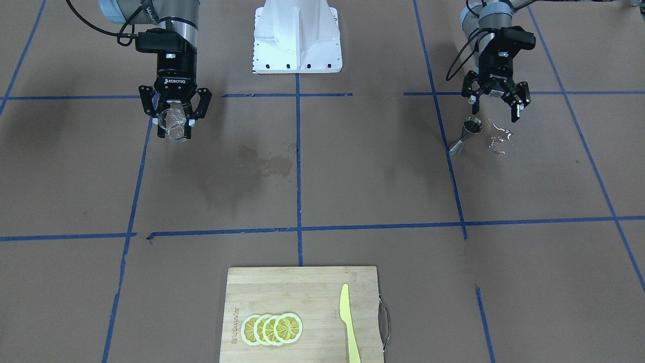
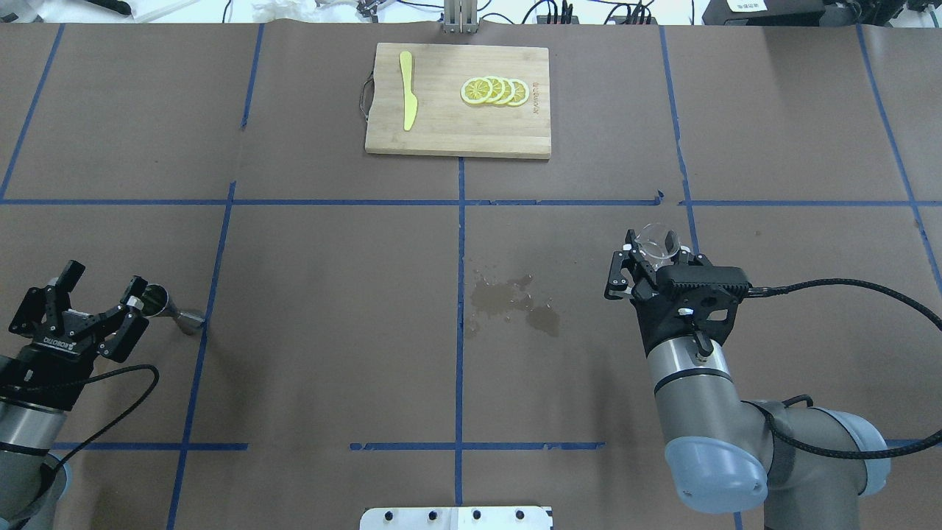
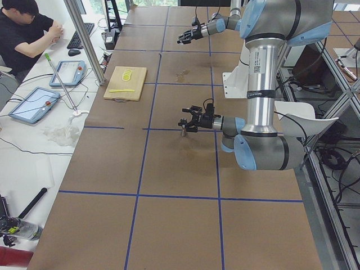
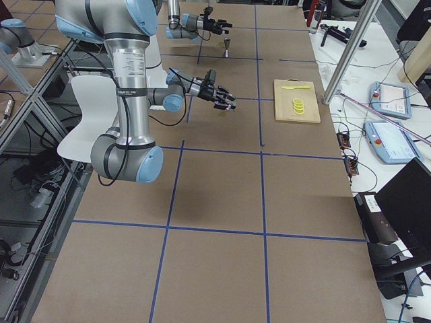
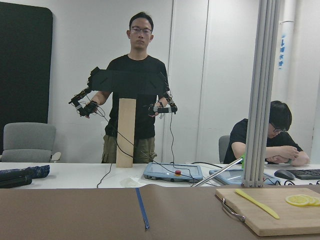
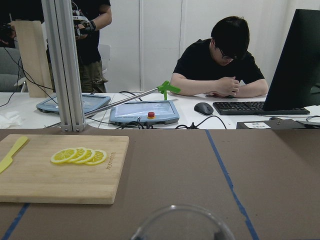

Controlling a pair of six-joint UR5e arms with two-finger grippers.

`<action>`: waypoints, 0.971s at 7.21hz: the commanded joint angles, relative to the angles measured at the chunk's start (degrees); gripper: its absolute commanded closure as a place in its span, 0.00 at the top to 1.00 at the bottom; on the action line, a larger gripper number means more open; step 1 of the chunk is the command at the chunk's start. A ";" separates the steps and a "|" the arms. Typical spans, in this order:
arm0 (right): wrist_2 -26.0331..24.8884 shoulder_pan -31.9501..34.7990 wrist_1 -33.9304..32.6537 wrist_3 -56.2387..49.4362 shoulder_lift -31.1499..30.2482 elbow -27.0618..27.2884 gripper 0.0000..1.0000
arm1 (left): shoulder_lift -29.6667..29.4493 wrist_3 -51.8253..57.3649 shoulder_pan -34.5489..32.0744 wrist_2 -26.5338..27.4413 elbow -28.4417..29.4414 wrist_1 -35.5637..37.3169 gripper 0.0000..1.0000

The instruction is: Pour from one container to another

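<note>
While the right pincer (image 2: 659, 254) clamps the glass cup (image 2: 653, 239), the jigger (image 2: 173, 311) stands upright on the worktop (image 2: 331, 294), long axis vertical, beside the spread, empty left pincer (image 2: 105, 283).

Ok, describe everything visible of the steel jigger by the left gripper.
The jigger is small, grey, shiny metal, hourglass-shaped: two cones joined at a narrow waist. It stands upright on the brown paper table, one open cone up, near a blue tape line. The left gripper hangs open close by its rim, gripping nothing; contact cannot be judged. A glinting wet patch lies beside it.
</note>
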 commanded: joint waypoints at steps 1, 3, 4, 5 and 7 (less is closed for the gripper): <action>0.00 -0.09 0.00 0.00 0.03 -0.07 0.00 | 3.21 0.62 -8.13 -16.48 -1.90 0.08 0.97; 0.00 -0.09 0.00 0.00 0.03 -0.25 0.00 | 6.74 0.71 -26.37 -44.73 -1.81 4.71 0.96; 0.00 -0.26 0.00 0.09 0.03 -0.25 0.00 | 6.48 2.45 -36.30 -58.36 -1.46 10.49 0.96; 0.00 -0.27 0.09 0.09 0.03 -0.33 0.00 | 6.04 8.30 -44.40 -66.77 -1.72 18.29 0.96; 0.00 -0.35 0.09 0.26 0.03 -0.25 0.00 | 5.25 16.23 -55.68 -78.40 -1.81 35.52 0.96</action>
